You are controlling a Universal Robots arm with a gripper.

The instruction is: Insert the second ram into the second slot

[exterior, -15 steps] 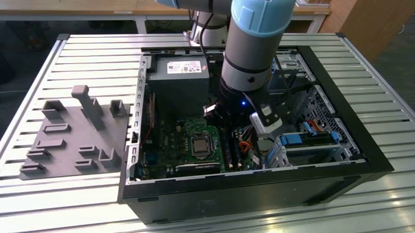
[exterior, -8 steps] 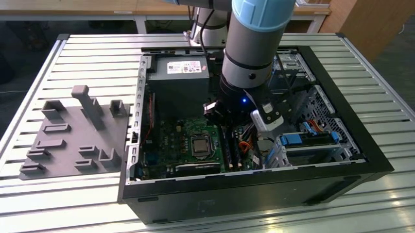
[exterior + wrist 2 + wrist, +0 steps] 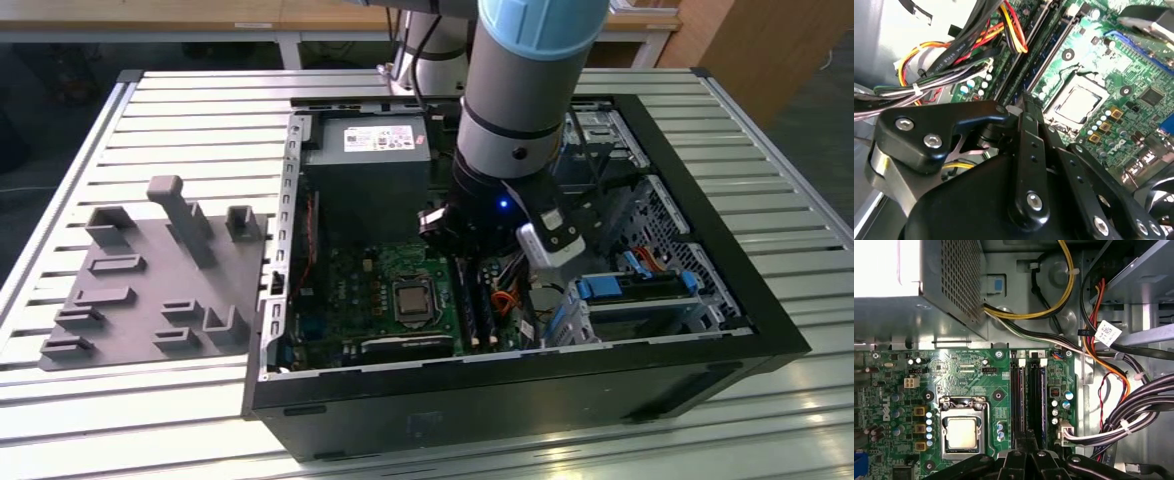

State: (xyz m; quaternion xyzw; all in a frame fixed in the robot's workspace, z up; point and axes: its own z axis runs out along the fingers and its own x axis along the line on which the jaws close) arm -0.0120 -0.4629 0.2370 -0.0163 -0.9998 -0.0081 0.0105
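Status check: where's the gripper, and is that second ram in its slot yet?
Gripper low over the slots. Second ram lies along its slot; seating unclear. Cable bundle beside, not blocking.

The near ends of the memory slots (image 3: 1028,405) are covered by the tool (image 3: 1026,452) in the first wrist view. The fingertips are just visible past the tool's own linkage in both wrist views. In the exterior view, the motherboard (image 3: 360,290) is partly masked by the arm (image 3: 514,130).
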